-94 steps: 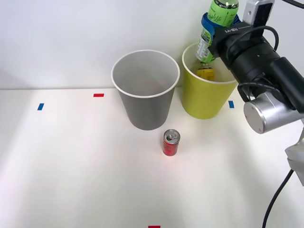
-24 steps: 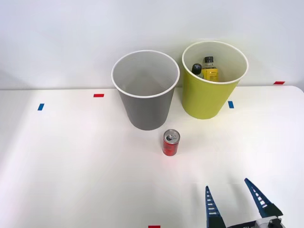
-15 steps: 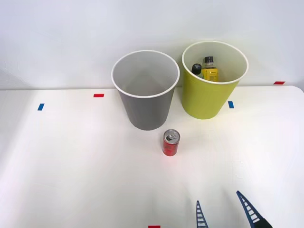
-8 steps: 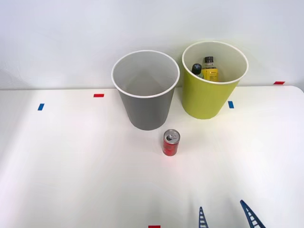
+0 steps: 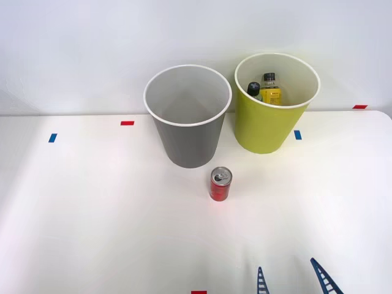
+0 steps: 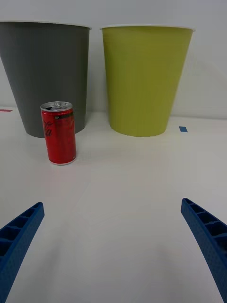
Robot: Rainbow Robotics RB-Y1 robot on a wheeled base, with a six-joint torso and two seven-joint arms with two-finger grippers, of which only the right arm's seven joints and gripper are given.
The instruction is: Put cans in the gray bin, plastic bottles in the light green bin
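Gleaming white table [image 5: 92,214], plain wall [image 5: 73,49]

Front cam sits up high and looks forward and down over the whole white table [image 5: 92,214] to the back wall, far enough off to see into the gray bin [image 5: 187,116] and light green bin [image 5: 277,103]. Wrist cam rides low near the tabletop, facing the same way, so the bins show side-on. Both views catch the two bins and the red can [image 5: 220,184].
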